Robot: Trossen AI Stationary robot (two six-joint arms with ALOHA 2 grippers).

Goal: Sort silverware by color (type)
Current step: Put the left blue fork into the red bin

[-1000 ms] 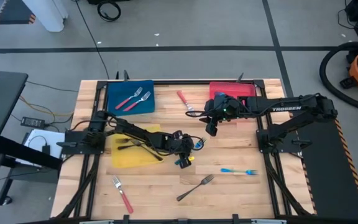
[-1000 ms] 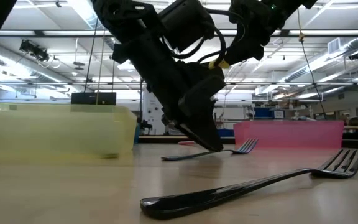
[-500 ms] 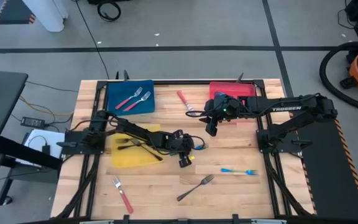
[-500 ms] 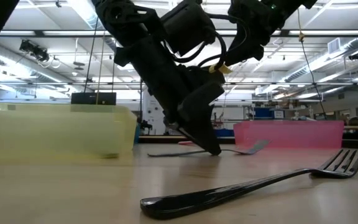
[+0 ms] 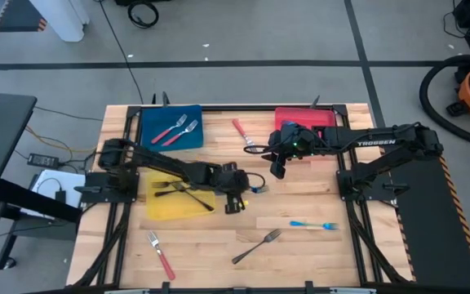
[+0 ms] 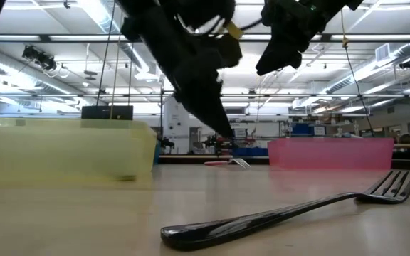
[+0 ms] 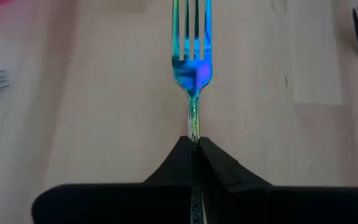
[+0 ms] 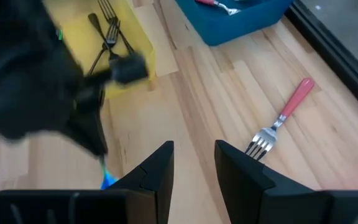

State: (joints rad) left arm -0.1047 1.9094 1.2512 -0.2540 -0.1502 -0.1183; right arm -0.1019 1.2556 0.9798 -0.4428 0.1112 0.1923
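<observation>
Pinching a blue fork [image 7: 192, 59] by the thin end of its handle, our left gripper [image 5: 237, 198] is clamped shut on it just above the table [image 5: 317, 253], near the yellow tray [image 5: 157, 208] (which holds dark forks). We judge that so thin a hold could let it swivel or slip. Our right gripper [image 8: 193, 163] hangs spread and empty by the red tray [image 5: 321, 117].

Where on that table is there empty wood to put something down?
Free: the front right corner beyond the blue fork, and the strip between the blue tray and red tray, apart from one red-handled fork. Crowded: the middle, where the left claw grips a blue fork beside the yellow tray.
</observation>
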